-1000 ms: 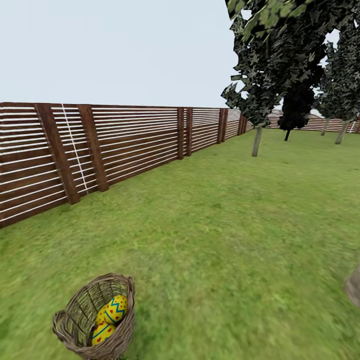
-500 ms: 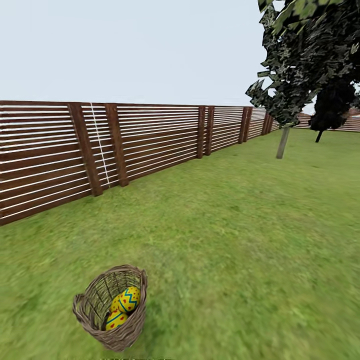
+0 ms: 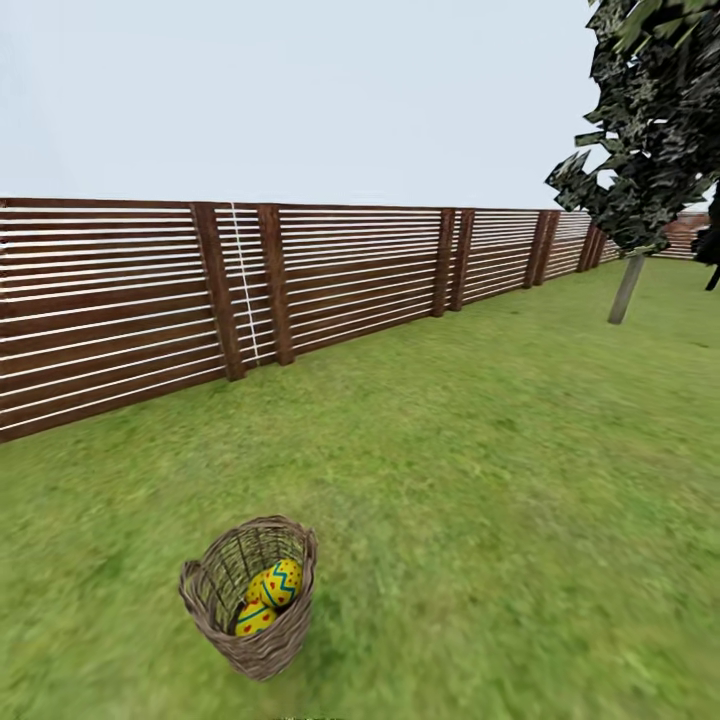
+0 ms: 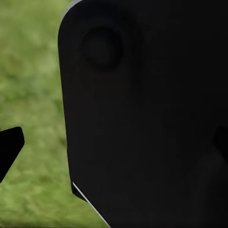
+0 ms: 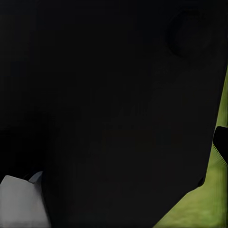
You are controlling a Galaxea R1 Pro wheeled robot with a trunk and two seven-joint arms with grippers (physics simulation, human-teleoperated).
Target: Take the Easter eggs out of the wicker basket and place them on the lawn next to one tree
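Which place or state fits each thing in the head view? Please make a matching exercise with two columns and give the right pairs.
Things:
1. Easter eggs
2. wicker basket
3. slat fence
4. thin-trunked tree

Places or states:
A. far off at the right, on the grass
B. runs along the lawn's left edge
C. stands on the grass, near the camera
D. lying inside the basket

Pairs: 1-D, 2-C, 3-B, 4-A
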